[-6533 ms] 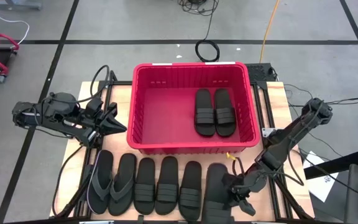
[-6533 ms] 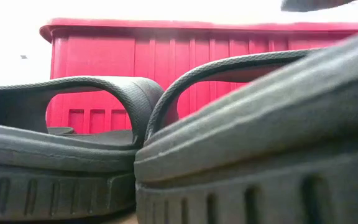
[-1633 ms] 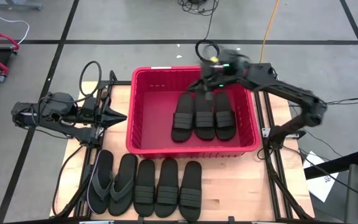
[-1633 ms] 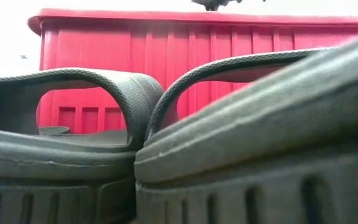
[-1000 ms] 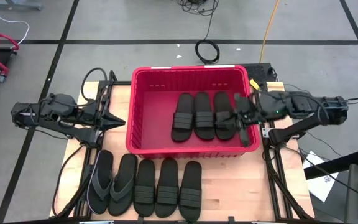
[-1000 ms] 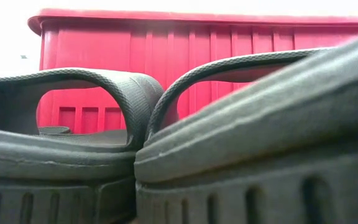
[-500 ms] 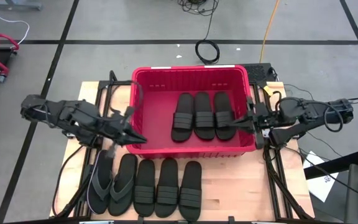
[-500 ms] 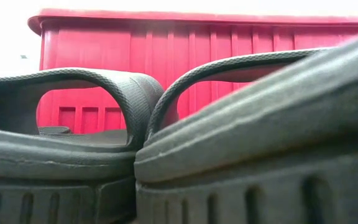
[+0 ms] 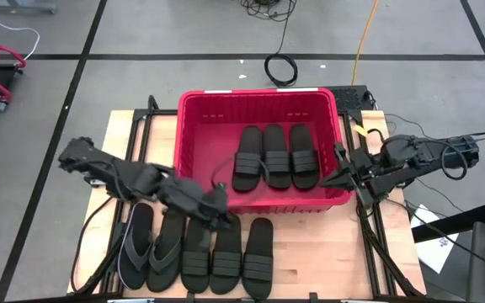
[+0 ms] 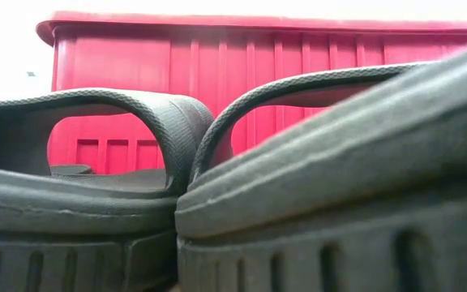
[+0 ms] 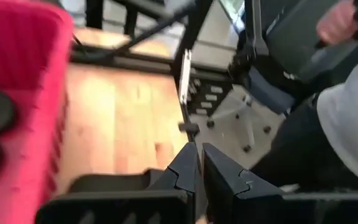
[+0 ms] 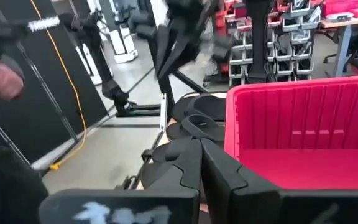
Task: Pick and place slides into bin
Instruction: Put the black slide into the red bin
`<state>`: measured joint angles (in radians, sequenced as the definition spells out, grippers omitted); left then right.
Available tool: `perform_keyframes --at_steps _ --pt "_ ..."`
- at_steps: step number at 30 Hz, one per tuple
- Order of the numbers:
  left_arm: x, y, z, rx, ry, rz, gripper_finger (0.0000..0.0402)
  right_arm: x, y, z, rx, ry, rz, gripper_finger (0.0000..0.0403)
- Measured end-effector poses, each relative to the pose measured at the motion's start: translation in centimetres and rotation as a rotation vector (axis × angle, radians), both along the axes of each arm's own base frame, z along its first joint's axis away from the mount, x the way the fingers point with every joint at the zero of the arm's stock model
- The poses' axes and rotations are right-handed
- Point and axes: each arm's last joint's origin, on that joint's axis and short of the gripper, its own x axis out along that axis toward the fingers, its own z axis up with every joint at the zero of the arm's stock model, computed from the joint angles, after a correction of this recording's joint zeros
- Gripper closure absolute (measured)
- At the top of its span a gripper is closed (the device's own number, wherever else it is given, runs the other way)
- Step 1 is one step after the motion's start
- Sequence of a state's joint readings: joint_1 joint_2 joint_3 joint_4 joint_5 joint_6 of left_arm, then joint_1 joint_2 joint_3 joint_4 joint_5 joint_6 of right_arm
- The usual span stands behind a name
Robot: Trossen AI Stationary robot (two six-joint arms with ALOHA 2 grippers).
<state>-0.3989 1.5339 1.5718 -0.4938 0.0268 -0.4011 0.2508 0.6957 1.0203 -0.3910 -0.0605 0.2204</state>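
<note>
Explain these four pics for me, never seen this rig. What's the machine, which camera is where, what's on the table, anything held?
It is a two-armed robot at a wooden table, sorting sandals into a crate.

The overhead view shows everything: the red bin with three black slides in the bin, and five more in a row on the table.

The low view sits at table height, so sandals fill the foreground and the bin wall stands behind.

The two wrist views look out past each arm's own fingers.

The left hand reaches over the row's far ends, near the bin's front wall. The right hand waits beside the bin's right wall. Both are shut and hold nothing.
</note>
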Motion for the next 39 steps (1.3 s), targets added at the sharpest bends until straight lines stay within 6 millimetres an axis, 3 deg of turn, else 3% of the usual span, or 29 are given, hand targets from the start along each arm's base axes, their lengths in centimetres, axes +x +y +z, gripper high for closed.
perform_keyframes --at_steps 10,22,26,32,35,39 --pt "2.3 -5.2 -5.1 0.099 0.108 -0.131 0.038 -1.4 -0.3 0.9 0.018 -0.083 0.005 0.0403" --pt "6.1 -8.7 -11.8 0.174 0.129 -0.129 0.038 -2.5 -0.6 2.2 0.059 -0.209 -0.007 0.0403" --pt "7.6 -8.3 -13.9 0.173 0.155 -0.069 0.038 -2.5 -0.6 2.1 0.059 -0.207 -0.005 0.0403" --pt "9.4 -6.2 -15.2 0.098 0.206 -0.096 0.0374 -2.8 -0.5 2.2 0.096 -0.202 0.056 0.0403" --pt "9.8 -5.5 -15.5 0.055 0.231 -0.13 0.0343 -3.0 -0.4 2.2 0.121 -0.194 0.112 0.0403" --pt "10.0 -4.9 -15.2 0.058 0.216 -0.104 0.0268 -3.1 -0.4 2.2 0.136 -0.181 0.139 0.0403"
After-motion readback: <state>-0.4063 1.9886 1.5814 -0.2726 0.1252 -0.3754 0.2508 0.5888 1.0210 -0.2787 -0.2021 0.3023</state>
